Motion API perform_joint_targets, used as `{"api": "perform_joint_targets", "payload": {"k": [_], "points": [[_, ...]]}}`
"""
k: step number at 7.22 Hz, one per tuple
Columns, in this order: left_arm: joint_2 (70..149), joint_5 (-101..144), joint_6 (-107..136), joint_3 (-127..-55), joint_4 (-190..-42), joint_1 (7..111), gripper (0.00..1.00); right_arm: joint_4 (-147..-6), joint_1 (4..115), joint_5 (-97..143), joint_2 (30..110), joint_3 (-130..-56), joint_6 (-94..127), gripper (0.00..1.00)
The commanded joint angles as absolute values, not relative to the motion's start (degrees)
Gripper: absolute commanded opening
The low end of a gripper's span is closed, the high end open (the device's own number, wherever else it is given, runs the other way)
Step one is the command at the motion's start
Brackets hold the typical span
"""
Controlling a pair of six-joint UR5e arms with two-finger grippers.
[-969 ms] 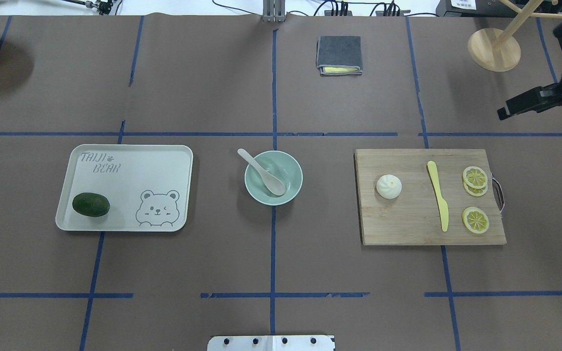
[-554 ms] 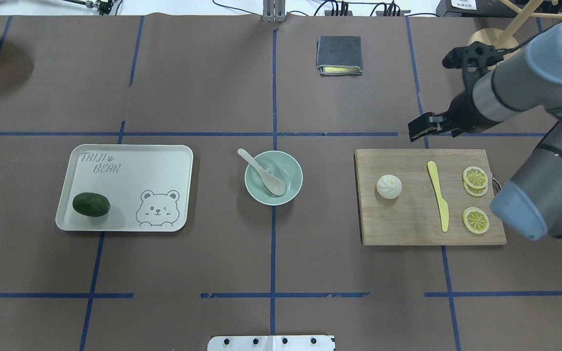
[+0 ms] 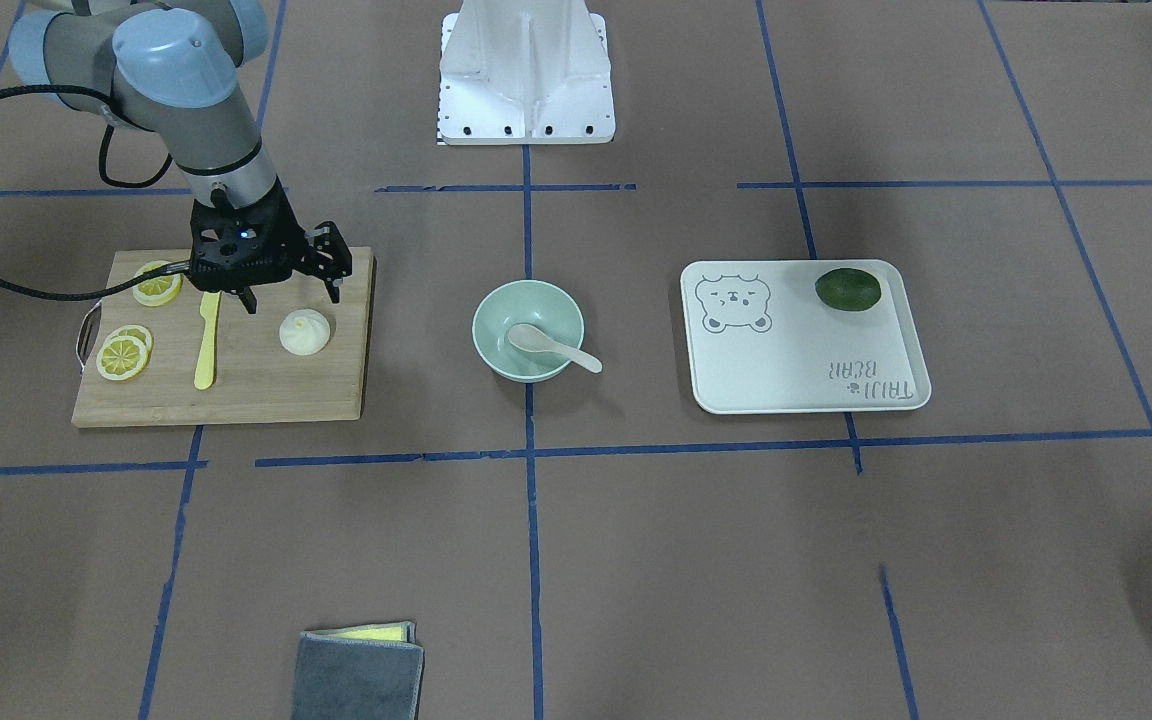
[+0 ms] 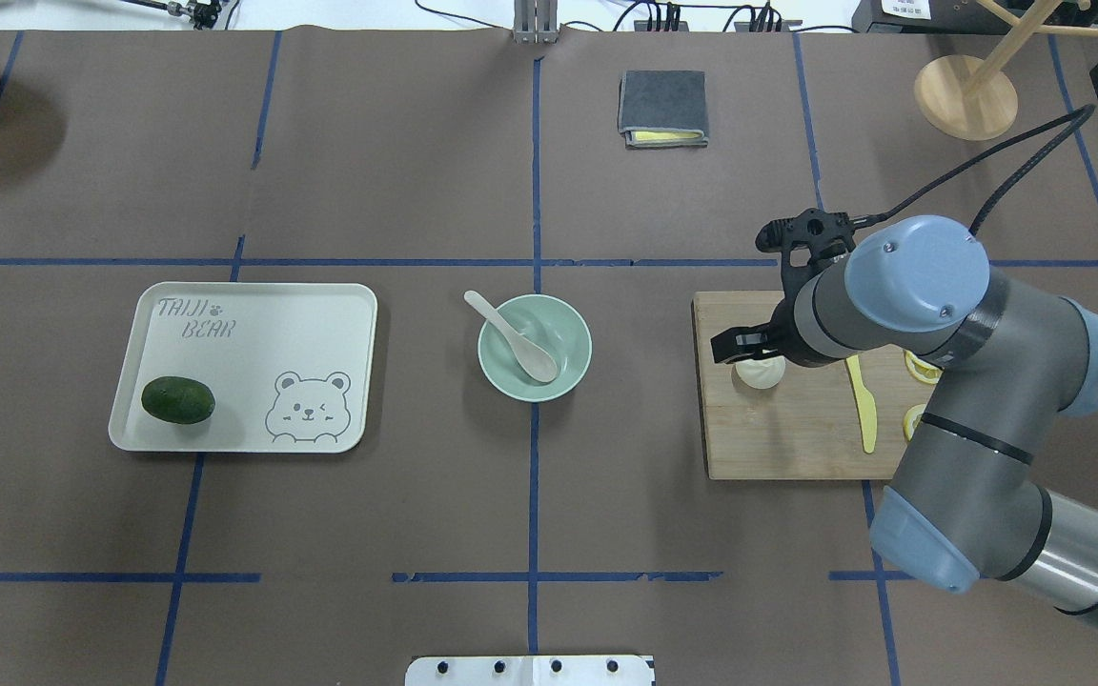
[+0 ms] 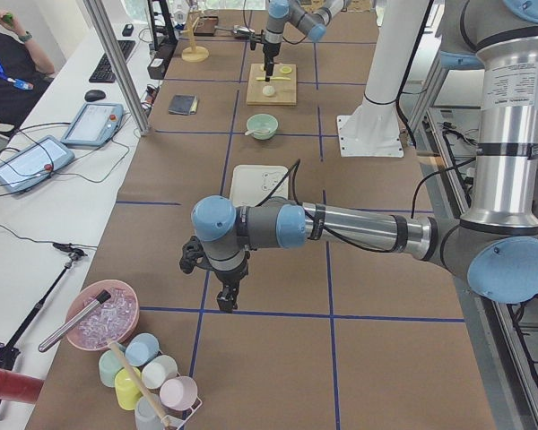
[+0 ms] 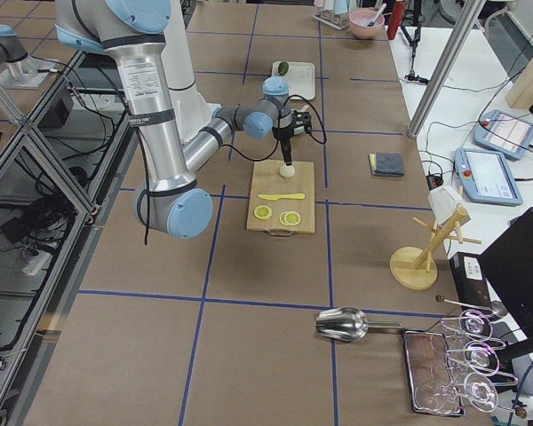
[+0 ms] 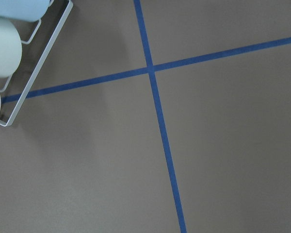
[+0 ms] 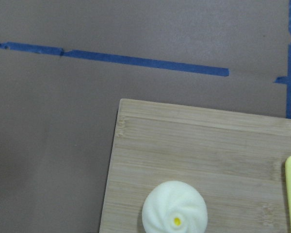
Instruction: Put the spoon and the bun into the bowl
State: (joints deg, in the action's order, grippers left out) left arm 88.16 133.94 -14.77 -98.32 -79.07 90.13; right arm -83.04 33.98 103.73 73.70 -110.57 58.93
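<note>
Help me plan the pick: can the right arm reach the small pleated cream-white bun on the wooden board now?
Probably yes: the right gripper hangs open over the bun, nothing lies between them, and the yellow plastic knife sits apart.

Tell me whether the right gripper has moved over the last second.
Yes. In the overhead view the right gripper has come from beyond the cutting board's far right corner leftward, to above the bun on the board's left part.
</note>
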Motion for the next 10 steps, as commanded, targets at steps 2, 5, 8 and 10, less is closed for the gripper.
{"api": "perform_joint_targets", "payload": {"k": [2,5,8,10], "points": [[86.67,133.95,-15.12,-98.7,-79.28,90.18,1.0,-82.97,31.9,102.31,73.57,-107.76,59.15,0.94],[86.57,133.95,-15.12,-98.96,-79.37,90.18,1.0,-83.06,31.99,100.37,73.57,-106.08,58.36,0.87],[86.31,133.86,-15.03,-100.02,-79.28,90.26,1.0,-82.97,32.25,100.11,73.48,-105.82,58.88,0.8],[86.31,133.77,-15.03,-100.46,-79.28,90.26,1.0,-83.06,32.26,100.11,73.48,-105.73,59.24,0.31]]}}
